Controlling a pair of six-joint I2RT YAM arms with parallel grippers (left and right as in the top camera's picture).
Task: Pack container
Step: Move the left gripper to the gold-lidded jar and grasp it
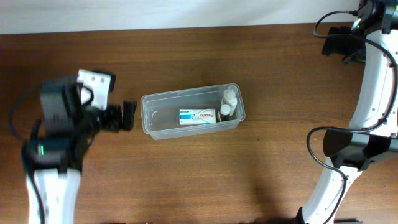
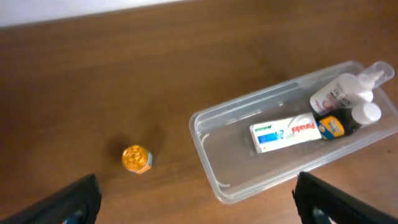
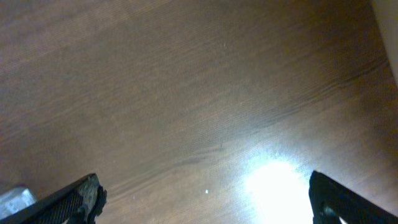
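Note:
The clear container [image 1: 145, 117] lies in the middle of the table. Inside it are a white box with blue and red print [image 1: 197, 116] and a white and a dark bottle at its right end. The left wrist view shows the container [image 2: 202, 148], the box [image 2: 286, 132], a white pump bottle [image 2: 341, 93] and a small dark bottle with a blue and yellow label [image 2: 333, 126]. A small orange-capped jar [image 2: 137, 159] stands on the table left of the tub. My left gripper [image 1: 129, 115] [image 2: 199, 211] is open beside the container's left end. My right gripper [image 1: 331, 41] [image 3: 208, 211] is open over bare table at the far right.
The table is dark brown wood [image 1: 186, 180]. Its back edge meets a white wall [image 1: 155, 12]. Black cables [image 1: 320, 155] loop beside the right arm. A bright glare [image 3: 273, 186] falls on the wood under the right gripper.

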